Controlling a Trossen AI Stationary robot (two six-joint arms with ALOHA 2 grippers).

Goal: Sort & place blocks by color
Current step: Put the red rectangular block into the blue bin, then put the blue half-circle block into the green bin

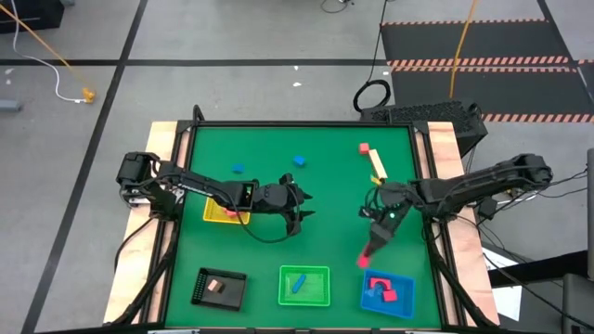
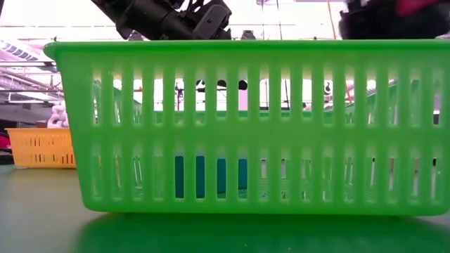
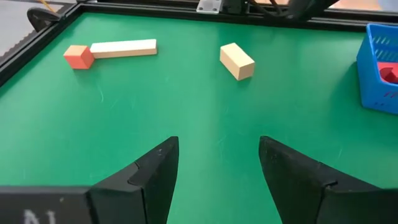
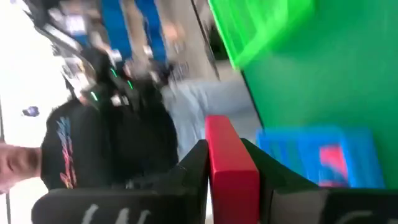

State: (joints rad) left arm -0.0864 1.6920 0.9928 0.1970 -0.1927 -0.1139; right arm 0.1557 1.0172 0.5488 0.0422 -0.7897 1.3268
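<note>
My right gripper point(image 1: 373, 243) is shut on a red block point(image 1: 366, 260) just beyond the far left corner of the blue tray point(image 1: 405, 299), which holds red and pink blocks point(image 1: 380, 289). My left gripper point(image 1: 303, 208) stands open over the table's middle with nothing between its fingers. Ahead of it in the left wrist view lie a red cube point(image 3: 78, 56), a cream bar point(image 3: 123, 48) and a cream block point(image 3: 237, 61). Two blue blocks point(image 1: 238, 169) point(image 1: 300, 160) lie flat toward the far side. My right gripper pinches the red block's two long sides point(image 4: 231, 186) between its two fingers point(image 4: 194, 168). The block lies along the fingers and sticks out past their tips. The fingers slant toward the table's near left. The block is lifted clear of the table, near the blue tray point(image 4: 311, 155).
A green tray point(image 1: 320, 299) with a blue block and a black tray point(image 1: 206, 289) with a pale block stand along the near edge. A yellow tray point(image 1: 215, 213) lies under the left arm. A person in a dark shirt point(image 4: 93, 149) shows beyond the table.
</note>
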